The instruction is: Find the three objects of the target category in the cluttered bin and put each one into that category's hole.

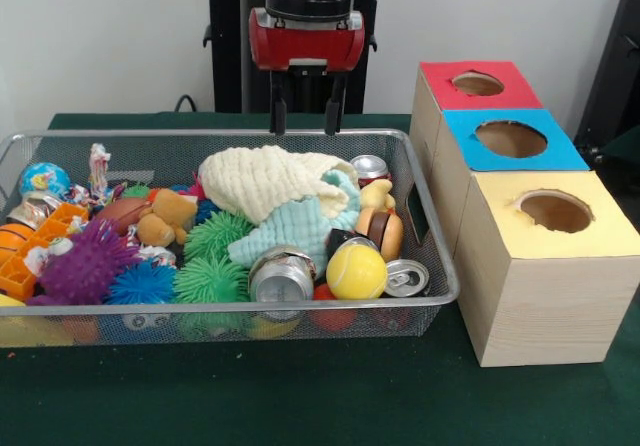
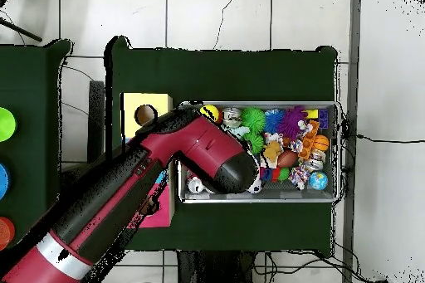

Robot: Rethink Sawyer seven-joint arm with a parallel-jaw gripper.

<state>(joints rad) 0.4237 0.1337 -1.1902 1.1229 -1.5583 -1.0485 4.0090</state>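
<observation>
The silver wire-mesh bin (image 1: 432, 228) lies on the green table, full of toys. My gripper (image 1: 306, 116) hangs above the bin's far rim, over a cream cloth (image 1: 262, 180), open and empty. A shiny, wrinkly, silvery piece (image 1: 36, 209) that looks like clear plastic film lies at the bin's left end, below a globe ball (image 1: 44, 178). I see no other film pieces; the clutter may hide them. The blue-topped box's hole (image 1: 511, 138) is right of the bin, the middle one of three. In the overhead view my arm (image 2: 199, 151) covers the gripper, the blue box and the left part of the bin (image 2: 274, 104).
A red-topped box (image 1: 478, 83) and a yellow-topped box (image 1: 555, 210) flank the blue one. The bin holds silver cans (image 1: 281, 276), a pale teal cloth (image 1: 300, 228), a yellow ball (image 1: 356, 271), and green (image 1: 210, 278), purple (image 1: 85, 264) and blue spiky balls.
</observation>
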